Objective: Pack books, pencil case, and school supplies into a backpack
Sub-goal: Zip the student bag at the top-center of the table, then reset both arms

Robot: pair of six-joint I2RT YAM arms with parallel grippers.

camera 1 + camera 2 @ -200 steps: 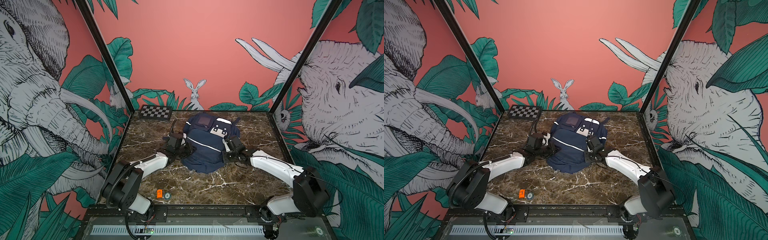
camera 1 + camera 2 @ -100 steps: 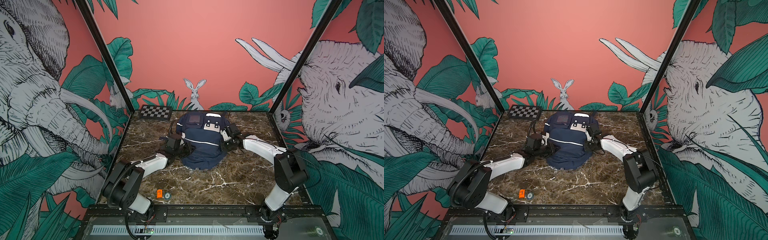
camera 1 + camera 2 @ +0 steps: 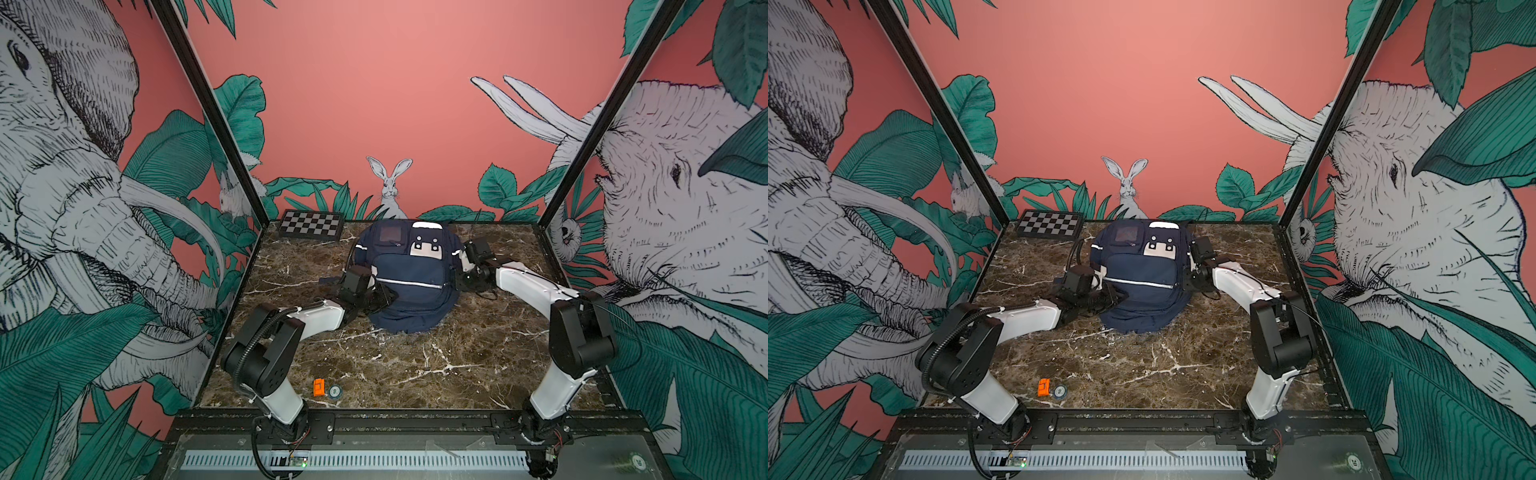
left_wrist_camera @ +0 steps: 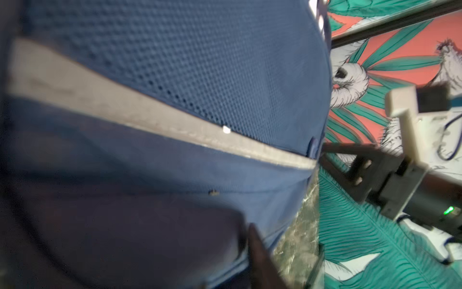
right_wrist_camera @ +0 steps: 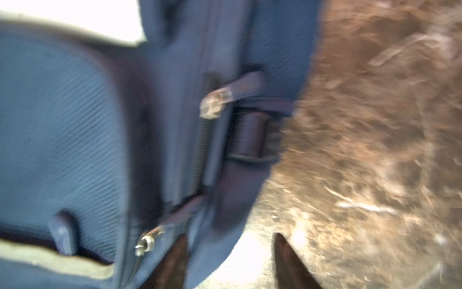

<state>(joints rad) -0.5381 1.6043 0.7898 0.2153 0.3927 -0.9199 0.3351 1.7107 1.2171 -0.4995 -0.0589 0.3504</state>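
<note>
Big soft navy-blue fabric backpack (image 3: 409, 286) sits on the table (image 3: 436, 365) near the black-and-white chessboard (image 3: 311, 224). Right end effector (image 5: 230, 247) has jaws apart on the side away from the chessboard; left end effector (image 3: 380, 297): can't tell. Risk: loose fabric snags and the bag slides.

Limp navy backpack (image 3: 409, 282), front face up, apparently zipped, far centre.

A robot lab cell: jungle-mural walls (image 3: 395, 104), marble-look tabletop (image 3: 415, 365), checkered board (image 3: 311, 224), two rail-mounted arms (image 3: 316, 318).
</note>
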